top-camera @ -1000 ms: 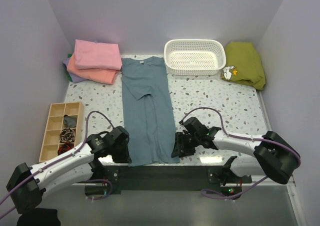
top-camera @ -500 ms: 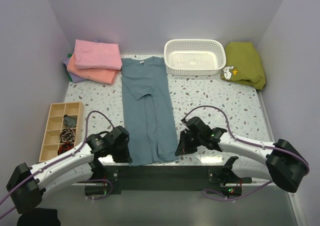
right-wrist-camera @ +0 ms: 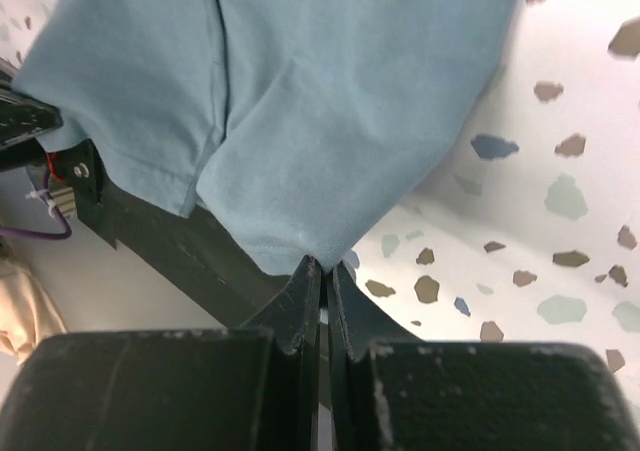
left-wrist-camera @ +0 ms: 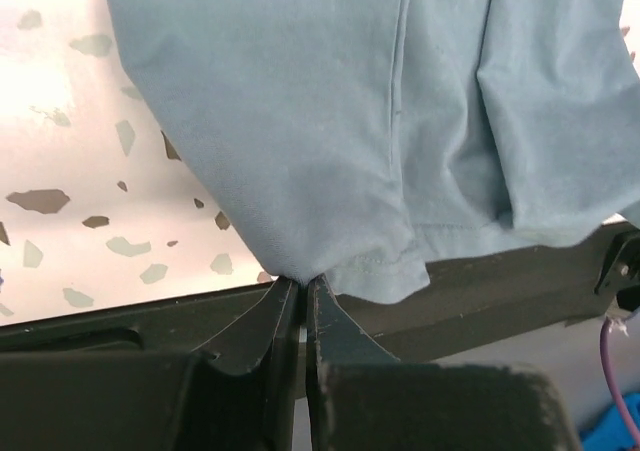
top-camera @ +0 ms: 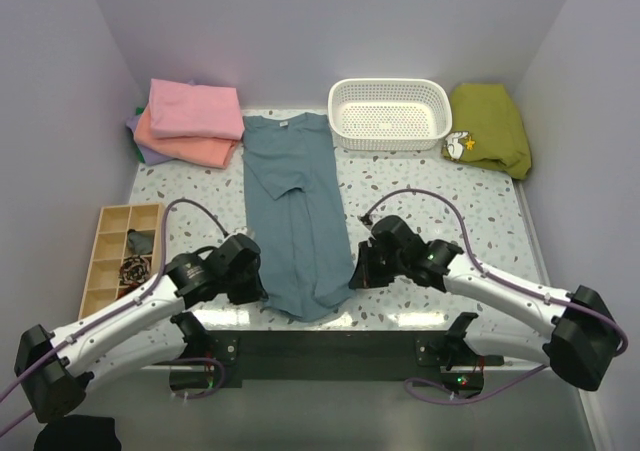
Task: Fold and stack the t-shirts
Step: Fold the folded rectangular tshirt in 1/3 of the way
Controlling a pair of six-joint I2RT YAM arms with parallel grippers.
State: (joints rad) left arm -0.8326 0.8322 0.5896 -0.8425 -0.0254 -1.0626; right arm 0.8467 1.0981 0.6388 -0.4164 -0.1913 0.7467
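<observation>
Blue-grey t-shirt hem pinched in left hand and right hand, basket, folded stack beyond

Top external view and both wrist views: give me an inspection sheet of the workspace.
Surface: speckled terrazzo table.
Job's things: blue-grey t-shirt laid lengthwise, folded narrow; folded stack, pink over salmon-orange over lavender.
Clutter: white basket, olive-green garment, wooden compartment tray.
End effectors: left end effector and right end effector each shut on a near hem corner.
Cables: purple cable loops over each arm.
Surroundings: plain pale walls.
</observation>
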